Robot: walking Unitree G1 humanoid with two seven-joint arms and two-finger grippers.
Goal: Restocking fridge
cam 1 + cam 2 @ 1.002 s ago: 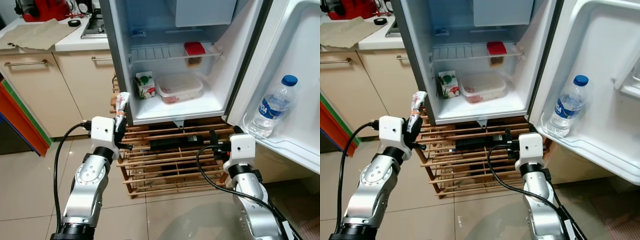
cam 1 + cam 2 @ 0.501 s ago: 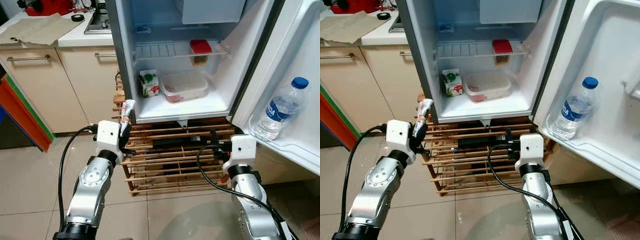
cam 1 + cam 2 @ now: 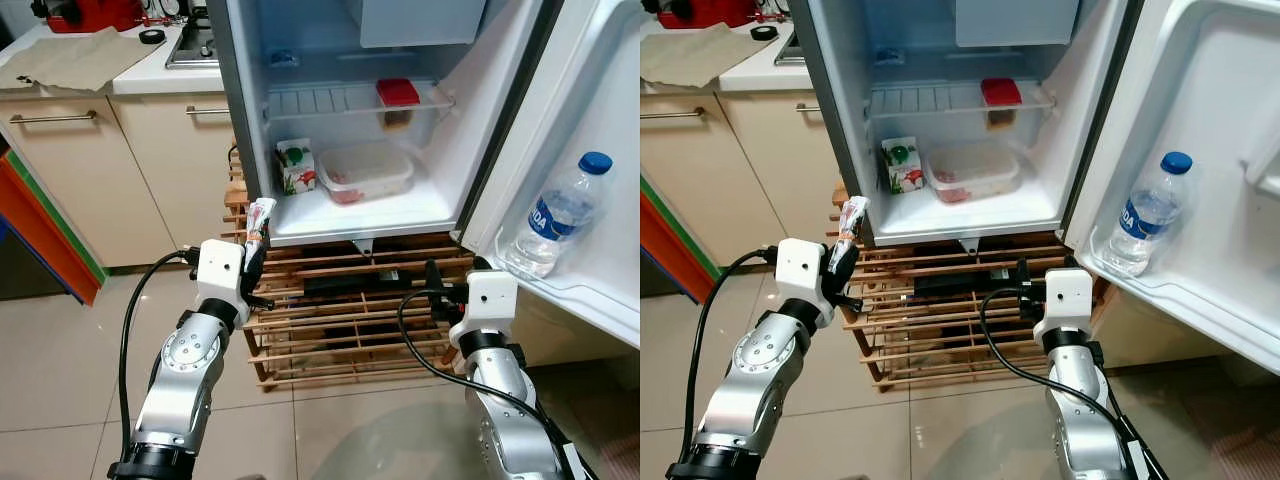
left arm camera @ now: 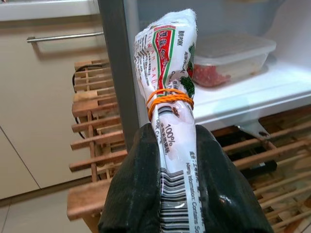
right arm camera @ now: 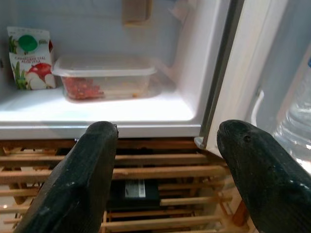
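Glossy plastic sausage pack [image 4: 167, 116] (rubber-banded); slatted wood rack [image 3: 340, 320].

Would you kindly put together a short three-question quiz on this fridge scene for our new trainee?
1. True or false: the left claw is shut on a sausage packet tied with an orange rubber band.
2. Where is the water bottle? A) wire shelf B) door shelf C) counter
3. Fill in: beside the juice carton on the fridge floor sits a clear lidded ____.

Key: 1 true; 2 B; 3 container. The right claw is open.
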